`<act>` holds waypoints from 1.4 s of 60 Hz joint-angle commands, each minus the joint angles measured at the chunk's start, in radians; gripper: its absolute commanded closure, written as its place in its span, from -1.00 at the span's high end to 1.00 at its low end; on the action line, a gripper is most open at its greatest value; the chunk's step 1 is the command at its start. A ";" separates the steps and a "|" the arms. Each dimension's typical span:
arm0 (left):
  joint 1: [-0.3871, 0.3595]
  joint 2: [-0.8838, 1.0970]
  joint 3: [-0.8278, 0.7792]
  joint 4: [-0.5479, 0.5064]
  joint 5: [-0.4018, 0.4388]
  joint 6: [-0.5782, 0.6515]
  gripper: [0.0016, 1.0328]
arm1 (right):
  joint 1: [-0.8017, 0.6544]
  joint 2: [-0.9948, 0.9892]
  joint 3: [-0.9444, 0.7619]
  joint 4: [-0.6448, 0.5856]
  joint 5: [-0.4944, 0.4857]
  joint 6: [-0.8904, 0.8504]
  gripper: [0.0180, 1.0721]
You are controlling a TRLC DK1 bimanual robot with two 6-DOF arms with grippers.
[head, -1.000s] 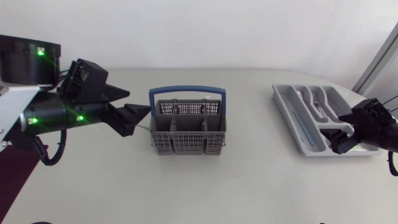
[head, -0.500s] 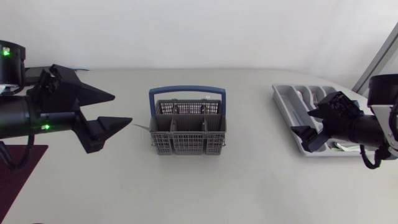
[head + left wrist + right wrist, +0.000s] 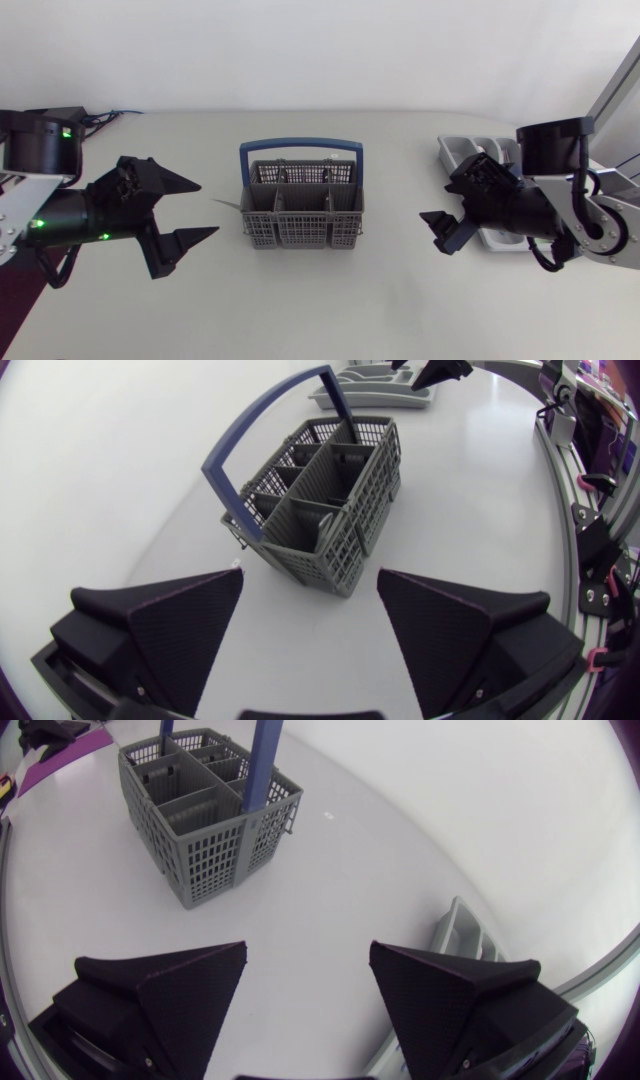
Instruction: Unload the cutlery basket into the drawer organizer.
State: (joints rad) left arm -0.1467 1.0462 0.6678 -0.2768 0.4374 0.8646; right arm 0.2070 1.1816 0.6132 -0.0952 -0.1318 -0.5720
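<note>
Standing at the middle of the table (image 3: pixel 330 300), the cutlery basket (image 3: pixel 300 232) is a grey plastic box with latticed walls, split by partitions into several compartments. Both wrist views look down into them and show grey mesh walls and floors, the left one also a pale metal cutlery handle in the nearest compartment. A blue handle (image 3: pixel 300 146) arches upright over it from side to side. A thin pale piece of cutlery sticks out over the basket's rim on the left arm's side; what kind it is cannot be told. The drawer organizer (image 3: pixel 470 148), a pale grey tray with long slots, sits well apart from the basket toward the table's right end. The right arm (image 3: pixel 580 215) covers most of it, so its contents are largely hidden. The left gripper (image 3: pixel 205 210) hangs over the table near the basket, pointing at it, its two wedge fingers spread wide with nothing between them. The right gripper (image 3: pixel 437 197) is between the organizer and the basket, facing the basket, likewise gaping wide and holding nothing.
</note>
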 commanded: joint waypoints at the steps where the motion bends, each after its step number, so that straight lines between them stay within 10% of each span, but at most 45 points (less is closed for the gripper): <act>1: -0.013 0.055 -0.016 0.048 0.004 0.044 0.77 | 0.031 0.029 0.014 0.017 0.023 0.034 0.69; 29: -0.093 0.201 -0.007 0.254 0.006 0.080 0.40 | 0.108 0.128 0.028 0.075 0.069 0.060 0.69; 84: -0.088 0.331 0.044 0.312 0.043 0.162 -0.43 | 0.106 0.204 0.017 0.127 0.069 0.047 0.72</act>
State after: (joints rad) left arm -0.2379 1.3514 0.6827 0.0280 0.4675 0.9817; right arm 0.3069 1.3632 0.6266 0.0265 -0.0734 -0.5308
